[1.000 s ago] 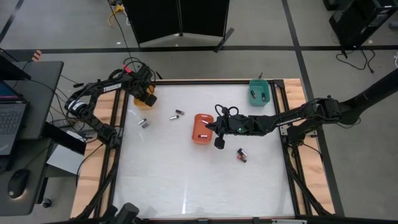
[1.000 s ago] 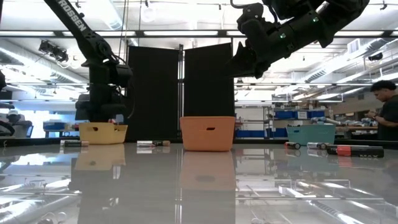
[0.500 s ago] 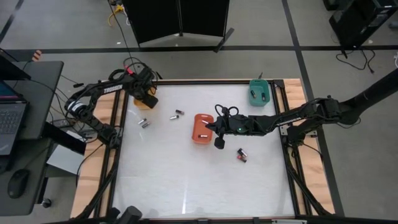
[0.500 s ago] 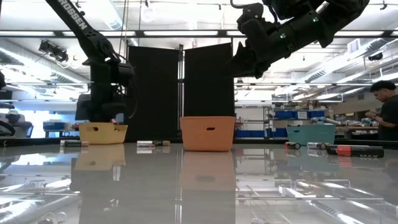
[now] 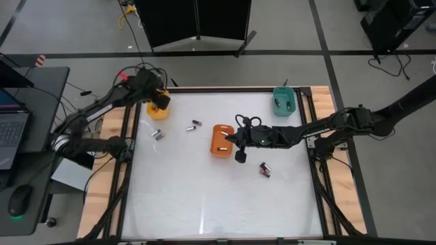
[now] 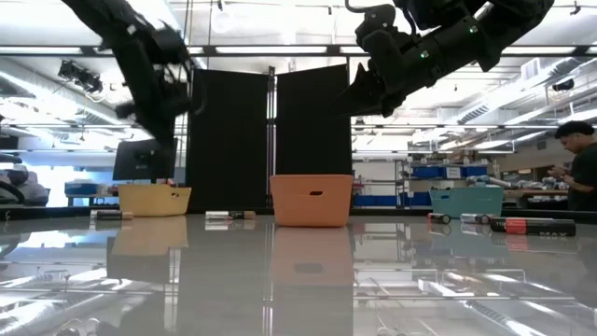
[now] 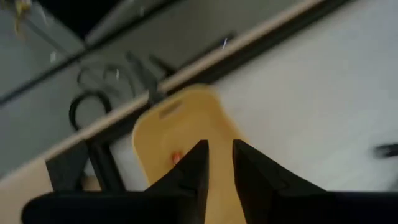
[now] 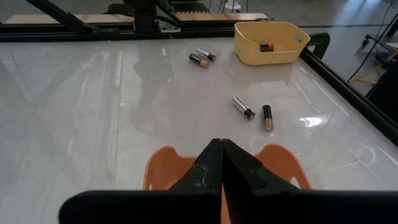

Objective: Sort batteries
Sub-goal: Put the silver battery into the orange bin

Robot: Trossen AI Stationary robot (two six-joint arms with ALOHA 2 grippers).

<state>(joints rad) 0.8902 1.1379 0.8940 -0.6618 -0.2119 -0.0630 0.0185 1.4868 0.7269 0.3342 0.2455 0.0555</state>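
From above, the left gripper (image 5: 151, 90) hangs over the far-left corner of the table (image 5: 204, 197), just above the yellow tray (image 5: 159, 105), while the right gripper (image 5: 238, 141) sits at the near-right edge of the orange tray (image 5: 219, 140). Loose batteries lie on the white top: a pair (image 5: 157, 134) near the yellow tray, another pair (image 5: 194, 125) between the yellow and orange trays, and a group of three near the right gripper, apart from its fingers. The teal tray (image 5: 284, 101) stands at the far-right corner with cells inside. At table height, the three trays stand in a row, batteries (image 6: 229, 216) lying flat between the yellow and orange ones and more (image 6: 504, 224) before the teal one; both arms hang well above them, and a person (image 6: 578, 163) stands at far right. The left wrist camera shows its fingers (image 7: 193, 171) a little apart with nothing between them, over the yellow tray, where a reddish bit lies just beyond the fingertips. The right wrist camera shows its fingers (image 8: 211, 163) pressed together and empty over the orange tray; two battery pairs (image 8: 254, 113) lie beyond on the table.
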